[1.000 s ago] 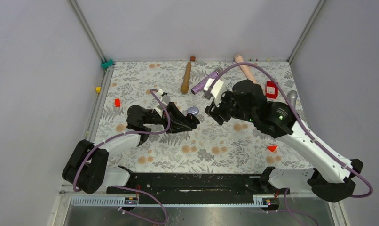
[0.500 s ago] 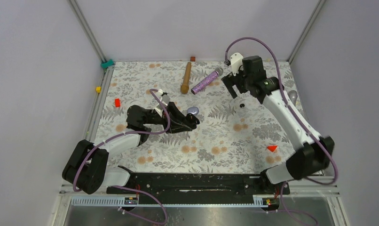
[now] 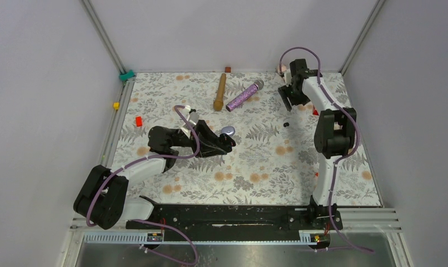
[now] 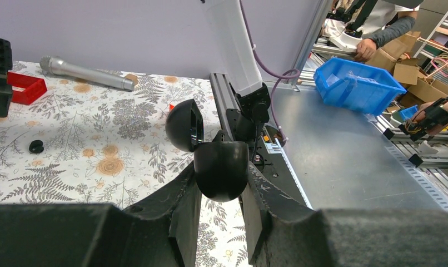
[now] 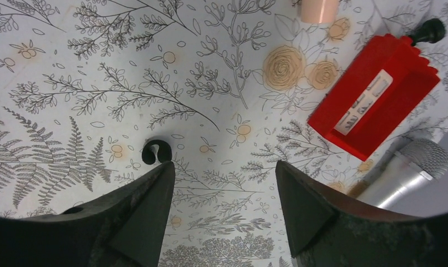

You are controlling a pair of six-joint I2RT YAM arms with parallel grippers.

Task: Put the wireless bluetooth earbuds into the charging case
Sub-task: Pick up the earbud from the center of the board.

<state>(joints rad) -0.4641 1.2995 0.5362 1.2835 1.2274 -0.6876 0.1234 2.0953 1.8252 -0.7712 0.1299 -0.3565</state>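
Near the middle of the table (image 3: 255, 167), the left arm is held high and folded, its left gripper (image 4: 220, 181) pinching the black charging case (image 4: 220, 167) with the lid swung up. Farther in, toward the right edge, a black earbud (image 3: 286, 124) lies alone. Beyond it the right arm stands stretched to the far right corner, right gripper (image 5: 224, 172) pointing down, jaws spread and holding nothing.

The table (image 3: 266, 183) is open along its near edge. A purple microphone (image 3: 244, 95) and a wooden stick (image 3: 220, 90) block the far edge.
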